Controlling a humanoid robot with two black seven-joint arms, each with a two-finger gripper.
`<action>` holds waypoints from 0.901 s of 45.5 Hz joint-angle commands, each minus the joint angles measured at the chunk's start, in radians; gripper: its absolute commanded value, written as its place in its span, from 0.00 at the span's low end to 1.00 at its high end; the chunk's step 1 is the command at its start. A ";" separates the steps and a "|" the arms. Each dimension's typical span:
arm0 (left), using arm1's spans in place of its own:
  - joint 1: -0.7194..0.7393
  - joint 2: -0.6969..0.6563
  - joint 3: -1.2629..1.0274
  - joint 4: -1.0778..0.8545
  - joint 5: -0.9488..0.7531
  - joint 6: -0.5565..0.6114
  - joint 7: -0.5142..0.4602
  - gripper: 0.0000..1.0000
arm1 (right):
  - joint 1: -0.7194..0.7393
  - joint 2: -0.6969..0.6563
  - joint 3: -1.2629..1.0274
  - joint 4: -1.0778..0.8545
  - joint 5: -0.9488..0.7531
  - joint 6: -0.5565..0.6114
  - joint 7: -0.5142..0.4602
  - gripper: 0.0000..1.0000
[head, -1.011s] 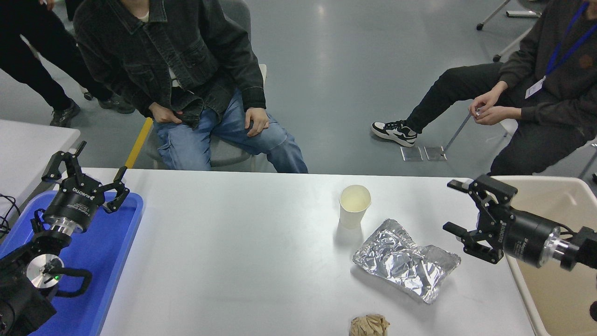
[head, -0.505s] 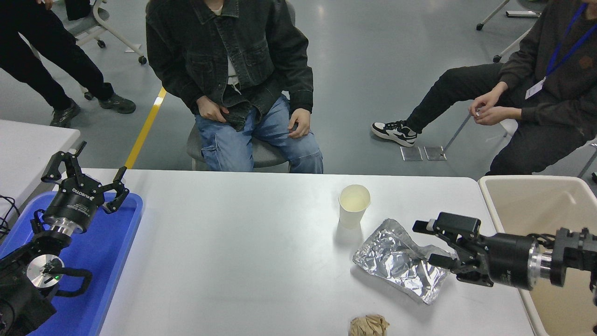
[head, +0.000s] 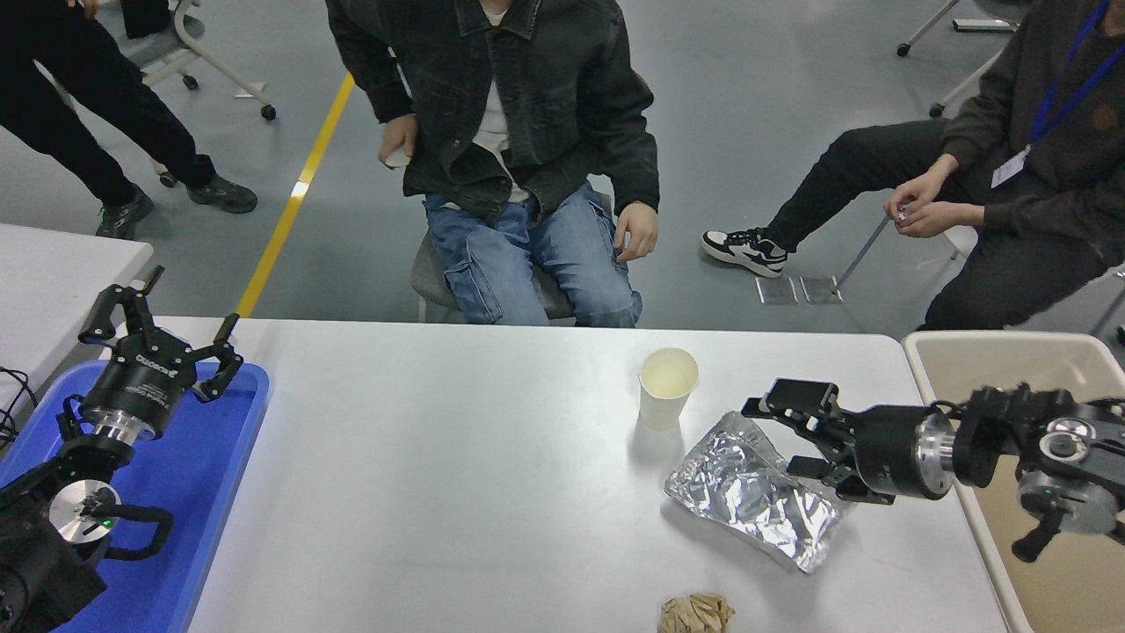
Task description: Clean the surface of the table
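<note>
The white table surface point(head: 457, 475) fills the middle of the head view. On it lie a crumpled silver foil bag point(head: 751, 492), an upright white paper cup point(head: 667, 388) just behind the bag, and a crumpled brown paper ball point(head: 696, 614) at the front edge. My right gripper point(head: 778, 435) is open and reaches in from the right, well above the foil bag's right end. My left gripper point(head: 163, 338) is open and parked over the blue tray point(head: 206, 492) at the lower left.
A beige bin point(head: 1011, 360) stands off the table's right end, under my right arm. A person in a dark jacket sits on a chair at the far side, and another person sits at the upper right. A smaller white table point(head: 53, 281) is at the left edge.
My right gripper has moved left and down from beside the bin to well above the foil bag's right end. The seated person at the far side has rolled to the right. The left arm has not moved.
</note>
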 commanded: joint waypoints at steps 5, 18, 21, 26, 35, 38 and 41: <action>0.000 0.000 0.000 0.000 0.000 0.000 0.000 1.00 | 0.053 0.148 0.000 -0.129 0.175 -0.119 -0.139 1.00; 0.000 0.000 0.000 0.000 0.000 0.000 0.000 1.00 | 0.132 0.307 -0.011 -0.341 0.215 -0.107 -0.143 1.00; 0.000 0.000 0.000 0.000 0.000 0.000 0.000 1.00 | 0.148 0.350 -0.013 -0.386 0.224 -0.107 -0.143 1.00; 0.000 0.000 0.000 0.000 0.000 0.000 0.000 1.00 | 0.151 0.392 -0.016 -0.415 0.218 -0.104 -0.143 1.00; 0.000 0.000 0.000 0.000 0.000 0.000 0.000 1.00 | 0.166 0.459 -0.079 -0.471 0.209 -0.107 -0.143 1.00; 0.000 0.000 0.000 0.000 0.000 0.000 0.000 1.00 | 0.169 0.482 -0.083 -0.501 0.207 -0.104 -0.142 1.00; 0.000 0.000 0.000 0.000 0.000 0.000 0.000 1.00 | 0.169 0.485 -0.086 -0.510 0.207 -0.104 -0.142 1.00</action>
